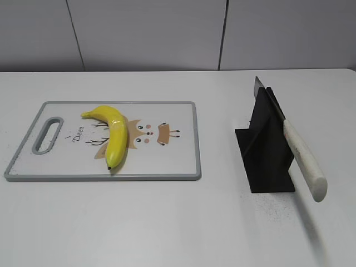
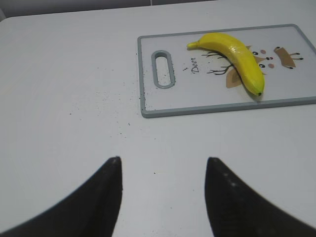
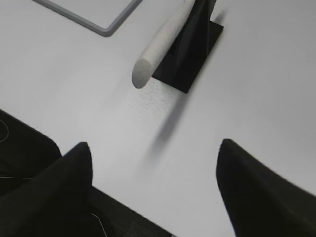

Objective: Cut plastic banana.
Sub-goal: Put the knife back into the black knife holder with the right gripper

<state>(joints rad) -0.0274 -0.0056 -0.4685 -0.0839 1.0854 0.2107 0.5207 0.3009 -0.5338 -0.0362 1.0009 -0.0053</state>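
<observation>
The plastic banana (image 1: 112,133) is glossy yellow and lies on a white cutting board (image 1: 178,161) with a grey rim and a deer print; it also shows in the left wrist view (image 2: 238,58). A knife with a white handle (image 1: 303,161) rests slanted in a black stand (image 1: 266,156), handle toward the front; the handle shows in the right wrist view (image 3: 160,44). My left gripper (image 2: 163,160) is open and empty over bare table, near the board's handle end. My right gripper (image 3: 155,145) is open and empty, near the table's front edge before the knife. Neither gripper shows in the exterior view.
The board (image 2: 207,106) has a slotted handle hole (image 1: 49,133) at its left end. The white table (image 1: 167,222) carries fine dark specks near the stand. A grey panelled wall stands behind. The table's front edge (image 3: 74,148) shows in the right wrist view.
</observation>
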